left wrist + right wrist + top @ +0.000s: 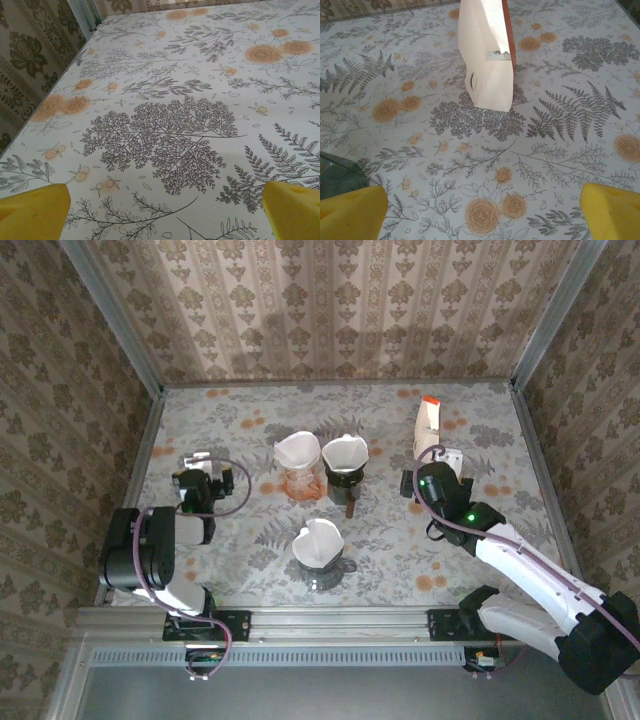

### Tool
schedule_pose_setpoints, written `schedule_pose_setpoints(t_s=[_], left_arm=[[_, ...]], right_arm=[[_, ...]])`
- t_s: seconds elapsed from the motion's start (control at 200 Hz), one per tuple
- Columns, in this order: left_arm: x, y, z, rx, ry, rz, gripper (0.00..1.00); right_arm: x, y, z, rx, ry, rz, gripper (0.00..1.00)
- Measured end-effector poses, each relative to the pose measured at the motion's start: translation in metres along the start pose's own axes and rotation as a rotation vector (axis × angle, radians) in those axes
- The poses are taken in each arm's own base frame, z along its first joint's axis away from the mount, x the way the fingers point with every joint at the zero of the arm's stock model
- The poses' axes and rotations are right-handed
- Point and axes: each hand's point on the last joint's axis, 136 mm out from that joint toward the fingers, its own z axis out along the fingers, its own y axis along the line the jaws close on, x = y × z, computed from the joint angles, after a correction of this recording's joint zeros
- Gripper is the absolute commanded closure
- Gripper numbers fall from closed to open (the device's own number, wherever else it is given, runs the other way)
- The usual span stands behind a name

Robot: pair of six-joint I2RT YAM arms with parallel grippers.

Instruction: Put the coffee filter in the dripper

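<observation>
- A white coffee filter (318, 540) is sitting in the clear dripper (322, 573), near-middle of the tabletop (400, 550).
- Behind it, the orange dripper (300, 485) and the dark dripper (345, 480) are holding filters too.
- The right claw (482, 210) is gaping before a standing filter pack (487, 60).
- The left claw (165, 207) is gaping, far left.

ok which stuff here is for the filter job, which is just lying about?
Job: filter pack; one dripper, cannot tell which.
Lying about: likely two of orange dripper, dark dripper, grey dripper; each holds a filter.
</observation>
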Motion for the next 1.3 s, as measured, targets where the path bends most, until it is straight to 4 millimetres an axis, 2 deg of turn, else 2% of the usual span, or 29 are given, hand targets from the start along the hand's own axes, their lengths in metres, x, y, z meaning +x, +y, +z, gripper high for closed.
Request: schedule_pose_setpoints(t_s=[0.11,0.305,0.375,0.55,0.68,0.765,0.92,1.05,1.125,1.3], left_arm=[[0.0,-0.003,0.0,0.016,-0.002,0.001,0.0],[-0.004,-0.001,0.0,-0.007,-0.016,0.001,0.0],[-0.005,0.0,0.0,-0.015,-0.018,0.0,0.0],[-0.005,0.003,-0.001,-0.027,-0.021,-0.001,0.0],[-0.006,0.001,-0.001,-0.025,-0.021,0.001,0.0],[-0.006,0.001,-0.001,-0.026,-0.021,0.002,0.0],[-0.006,0.001,-0.001,-0.028,-0.022,0.001,0.0],[-0.006,0.002,-0.001,-0.03,-0.022,0.001,0.0],[-0.006,0.002,-0.001,-0.03,-0.022,0.001,0.0],[-0.006,0.002,-0.001,-0.031,-0.022,0.001,0.0]], right_arm=[[-0.005,-0.001,-0.001,-0.009,-0.029,-0.021,0.0],[-0.026,-0.009,-0.003,-0.023,-0.156,-0.027,0.0],[-0.027,-0.02,0.004,-0.015,-0.205,-0.026,0.0],[-0.015,-0.075,0.033,0.118,-0.186,-0.018,0.0],[-0.014,-0.087,0.049,0.144,-0.192,-0.024,0.0],[-0.007,-0.084,0.069,0.136,-0.17,-0.047,0.0],[0.018,-0.073,0.105,0.098,-0.112,-0.113,0.0],[0.015,-0.066,0.12,0.065,-0.151,-0.123,0.0],[0.021,-0.065,0.129,0.047,-0.136,-0.124,0.0],[0.018,-0.065,0.135,-0.009,-0.167,-0.106,0.0]])
